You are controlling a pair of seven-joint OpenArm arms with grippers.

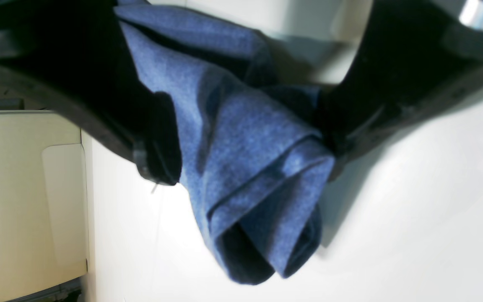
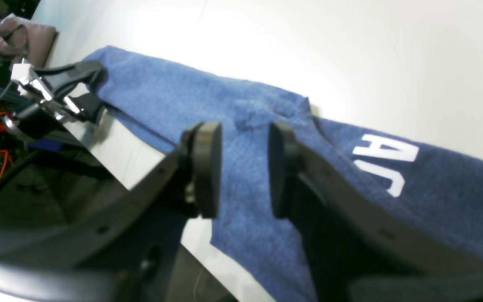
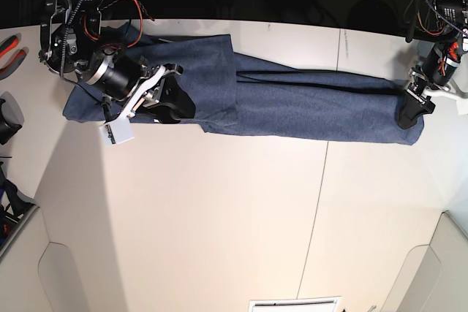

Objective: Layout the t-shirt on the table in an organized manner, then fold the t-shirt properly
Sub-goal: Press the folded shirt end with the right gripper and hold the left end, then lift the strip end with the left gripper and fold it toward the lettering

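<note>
Stretching across the far side of the desk [image 3: 219, 217], the t-shirt [image 3: 292, 96] lies as one long band between my two arms. Left jaws [image 1: 250, 138] stand wide, yet a bunched end of the cloth sits between them, touching both fingers — not yet gripped. Right jaws [image 2: 243, 167] hang apart over the other end, nothing between the pads [image 2: 208, 167]. White lettering [image 2: 386, 161] shows beside them.

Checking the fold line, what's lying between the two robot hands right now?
In the base view, the t-shirt spans the whole stretch between the right hand and left hand, a long folded band on the table.
</note>
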